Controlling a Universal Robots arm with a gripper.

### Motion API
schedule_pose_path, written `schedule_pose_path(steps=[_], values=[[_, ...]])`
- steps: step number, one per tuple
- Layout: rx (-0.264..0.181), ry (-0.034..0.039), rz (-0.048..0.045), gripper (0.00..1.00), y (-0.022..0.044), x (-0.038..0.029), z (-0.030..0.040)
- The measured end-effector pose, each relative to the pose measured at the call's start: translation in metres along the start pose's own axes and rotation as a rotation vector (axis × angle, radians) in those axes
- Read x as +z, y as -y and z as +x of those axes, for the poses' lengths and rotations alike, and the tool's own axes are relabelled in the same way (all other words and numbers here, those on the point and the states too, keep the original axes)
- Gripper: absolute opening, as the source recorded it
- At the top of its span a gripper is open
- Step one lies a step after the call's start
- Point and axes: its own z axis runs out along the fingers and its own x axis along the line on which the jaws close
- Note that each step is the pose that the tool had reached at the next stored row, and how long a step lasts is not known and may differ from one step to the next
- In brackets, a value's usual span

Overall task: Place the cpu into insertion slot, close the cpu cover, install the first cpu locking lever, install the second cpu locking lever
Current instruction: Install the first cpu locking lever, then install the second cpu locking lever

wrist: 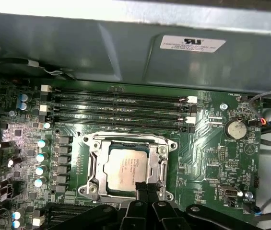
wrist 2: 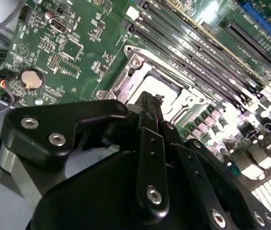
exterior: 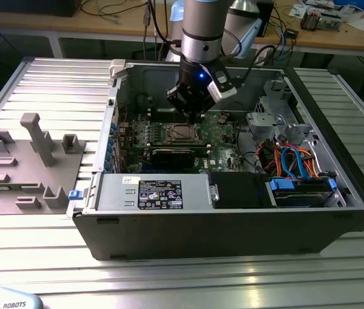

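Work surface: ribbed silver aluminium table (exterior: 33, 84), carrying an open black desktop computer case (exterior: 233, 232) lying on its side.
Fixture: grey plastic holder block (exterior: 27, 167) on the table, toward the exterior view's left of the case.
Room: wooden benches (exterior: 124, 26) behind, strewn with cables.
Board: green motherboard (wrist: 212, 158) on the case floor.
Chip: small square cpu with silvery-grey metal top (wrist: 123, 168) lies flat in the square insertion slot (wrist: 147, 149).
Cover: thin silvery metal cpu cover (wrist: 93, 165) lies down around the chip.
Pincer: black gripper (wrist: 144, 188) hangs directly over the socket edge; fingers (wrist 2: 149, 143) drawn together, holding nothing.
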Motion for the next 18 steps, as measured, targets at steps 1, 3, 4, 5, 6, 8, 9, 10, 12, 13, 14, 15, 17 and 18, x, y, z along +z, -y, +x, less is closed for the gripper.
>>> schedule_pose_path(steps=[1,3,4,5,6,8,9,10,12,13,14,15,17,18], values=[[0.0,0.0,0.0,0.11,0.0,-0.002,0.0],[0.0,0.0001,-0.0002,0.11,0.0,-0.0028,-0.0001],[0.0,0.0002,-0.0003,0.11,-0.0001,-0.0028,-0.0001],[0.0,0.0001,-0.0002,0.11,0.0,-0.0028,-0.0001],[0.0,0.0,0.0,0.11,0.0,-0.003,0.0],[0.0,0.0,-0.0001,0.11,0.0,-0.003,0.0],[0.0,0.0,0.0,0.11,0.0,-0.003,0.0],[0.0,0.0,0.0,0.11,0.0,-0.003,0.0],[0.0,0.0,0.0,0.11,0.0,-0.0031,0.0],[0.0,0.0001,-0.0001,0.11,0.0,-0.0031,0.0],[0.0,0.0,0.0,0.11,0.0,-0.0032,0.0],[0.0,-0.0001,0.0002,0.11,0.0002,-0.0033,0.0],[0.0,0.0,0.0,0.11,0.002,-0.0032,0.0001],[0.0,0.0,0.0001,0.11,0.0029,-0.0032,0.0002]])
